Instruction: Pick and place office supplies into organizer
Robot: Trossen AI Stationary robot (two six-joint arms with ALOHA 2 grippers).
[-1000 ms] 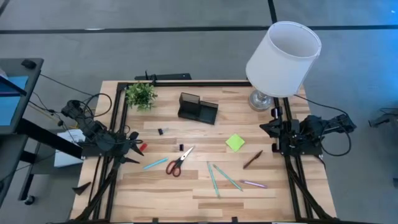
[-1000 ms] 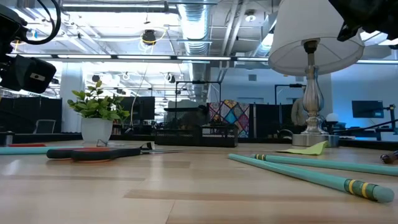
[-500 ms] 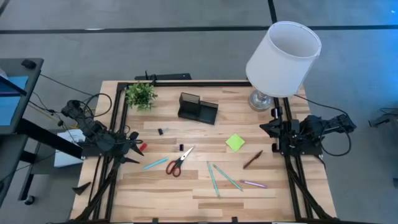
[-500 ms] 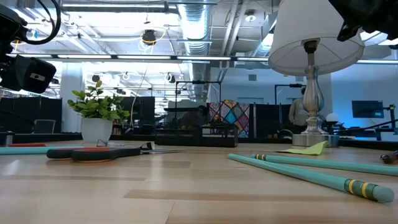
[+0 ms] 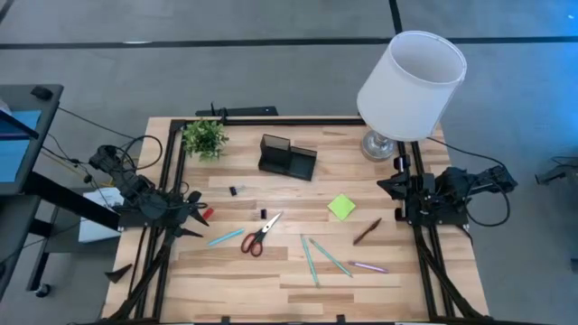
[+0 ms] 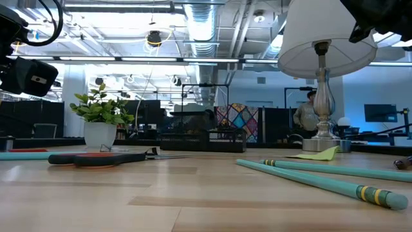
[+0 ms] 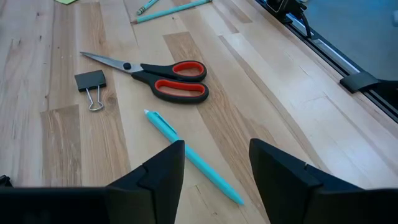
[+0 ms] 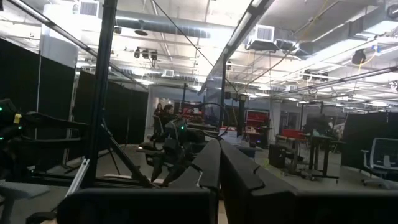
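- The organizer [image 5: 287,157] stands toward the far side of the counter [image 5: 271,271], between the potted plant [image 5: 204,137] and the lamp [image 5: 408,81]. Nothing can be seen inside it from above, so by my reading no item has been placed yet.
- All the supplies lie loose on the wood: the red-handled scissors [image 5: 259,236] near the middle, a teal pen [image 5: 225,237] just beside them on the left arm's side, and a black binder clip [image 7: 90,82] near the blades.
- Further toward the right arm lie the lime-green sticky-note pad [image 5: 341,207], a brown pen [image 5: 366,232], two teal pencils [image 5: 319,257] and a pink pen [image 5: 368,266].
- A small black bit [image 5: 234,190] and a small red bit [image 5: 207,214] lie on the left arm's side of the counter.
- The left end effector [image 7: 211,171] waits at the counter's left edge, short of the near teal pen, with its fingers spread, holding nothing; that pen looks like the likely first pick.
- The right end effector [image 8: 217,168] waits at the counter's right edge, raised and level, fingers pressed together, empty.
- Judged from this, the task is at its very start, with every item left to move.
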